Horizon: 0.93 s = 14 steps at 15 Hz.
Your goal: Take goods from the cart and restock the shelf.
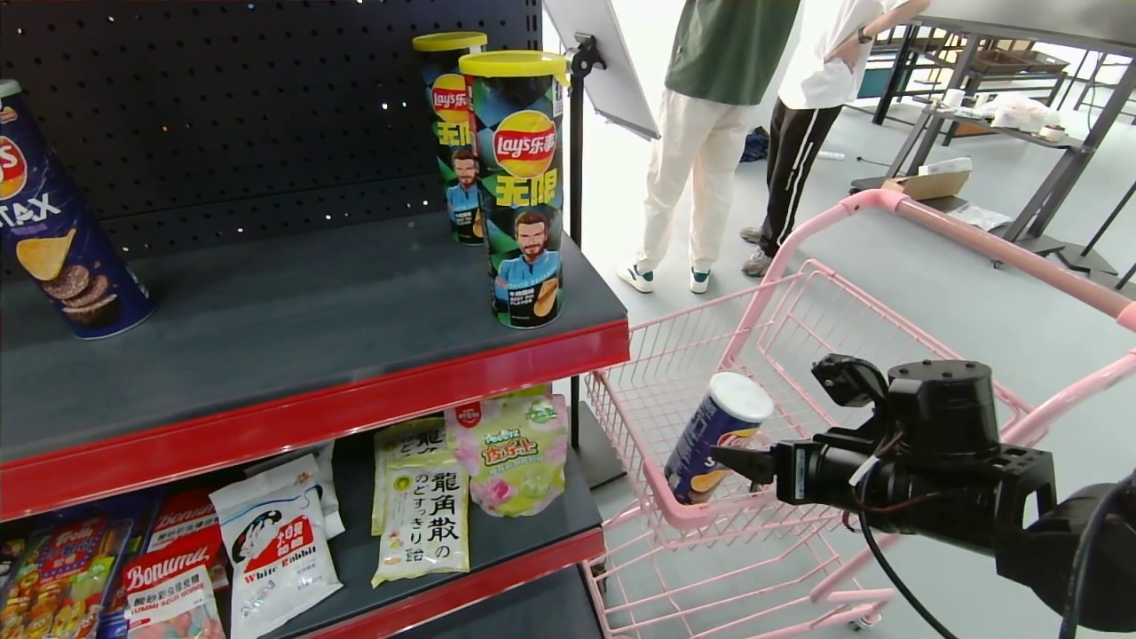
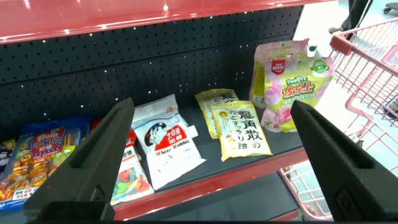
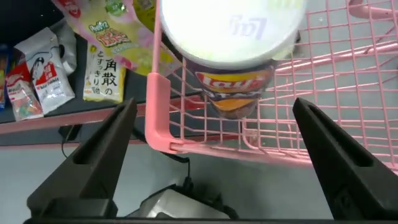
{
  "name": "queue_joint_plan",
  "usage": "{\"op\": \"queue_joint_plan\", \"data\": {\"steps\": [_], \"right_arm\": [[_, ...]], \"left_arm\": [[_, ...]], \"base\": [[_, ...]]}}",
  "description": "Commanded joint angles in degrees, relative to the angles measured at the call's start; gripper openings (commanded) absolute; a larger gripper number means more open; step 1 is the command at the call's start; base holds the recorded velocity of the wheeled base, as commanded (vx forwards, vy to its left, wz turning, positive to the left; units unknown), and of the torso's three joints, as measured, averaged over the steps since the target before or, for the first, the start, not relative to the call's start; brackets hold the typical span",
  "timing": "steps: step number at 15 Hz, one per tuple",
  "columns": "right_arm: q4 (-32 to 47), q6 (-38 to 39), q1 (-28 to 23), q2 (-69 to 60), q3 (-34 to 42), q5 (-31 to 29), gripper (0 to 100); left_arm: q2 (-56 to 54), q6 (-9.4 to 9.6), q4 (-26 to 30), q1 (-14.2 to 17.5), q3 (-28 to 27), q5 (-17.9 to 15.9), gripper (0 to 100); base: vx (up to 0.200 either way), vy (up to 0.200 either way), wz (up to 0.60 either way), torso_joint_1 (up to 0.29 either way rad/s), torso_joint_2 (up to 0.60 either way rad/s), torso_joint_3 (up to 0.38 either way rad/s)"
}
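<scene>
The left pincer (image 2: 212, 104) hangs spread wide and empty before the lower shelf's bags (image 2: 168, 146). The can (image 1: 717, 435) leans in the cart (image 1: 887, 209), at the corner near the shelf. It is probably light, stiff and smooth, easily dented, so it is best gripped round the mid-body. The right pincer (image 1: 733, 461), spread wide, points at the can from close by, holding nothing.

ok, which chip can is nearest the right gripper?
White-lidded blue can in the pink wire cart, facing the right gripper; the other three stand on the grey shelf.
</scene>
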Motion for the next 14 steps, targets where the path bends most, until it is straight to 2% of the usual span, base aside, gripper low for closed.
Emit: {"op": "queue_joint_plan", "data": {"steps": [1,6,14], "right_arm": [[-0.03,-0.11,0.50,1.79,-1.83,-0.16,100],[-0.03,-0.29,0.50,8.30,-8.34,-3.85,100],[-0.21,-0.11,0.68,12.17,-11.24,-6.31,100]], "left_arm": [[0.05,-0.05,-0.05,0.02,0.05,0.02,100],[0.05,0.04,-0.05,0.02,0.05,0.02,100],[0.05,0.04,-0.05,0.02,0.05,0.02,100]], "base": [[0.000,0.000,0.00,0.000,0.00,0.000],[0.000,0.000,0.00,0.000,0.00,0.000],[0.000,0.000,0.00,0.000,0.00,0.000]]}}
